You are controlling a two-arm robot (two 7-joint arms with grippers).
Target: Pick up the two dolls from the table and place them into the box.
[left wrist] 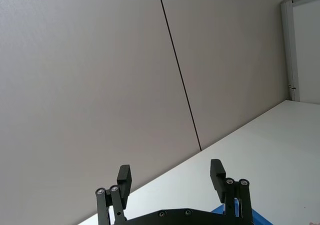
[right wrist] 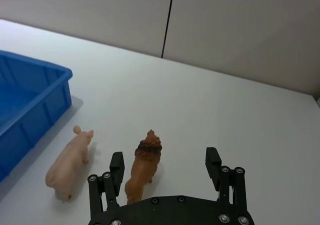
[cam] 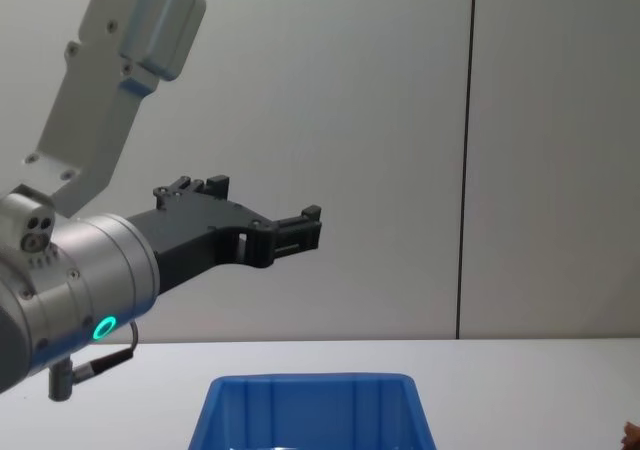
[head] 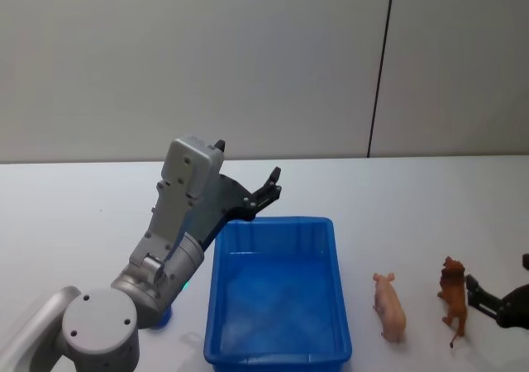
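**Mia:** Where is the pig (head: 388, 307)?

**Sam:** It is on the table (head: 83, 207), near the right side of the blue box (head: 273, 221).

**Mia:** And the lion (head: 453, 296)?

**Sam:** It stands on the table too, just past the pig, so the pig is between the lion and the box.

**Mia:** What about the right gripper (right wrist: 165, 160)?

**Sam:** It is down low, right behind the lion. Its fingers are wide apart, and the lion's back end is between them, close to one finger.

**Mia:** And the left gripper (head: 269, 186)?

**Sam:** It is up in the air over the box's far left corner. Its fingers are apart too.
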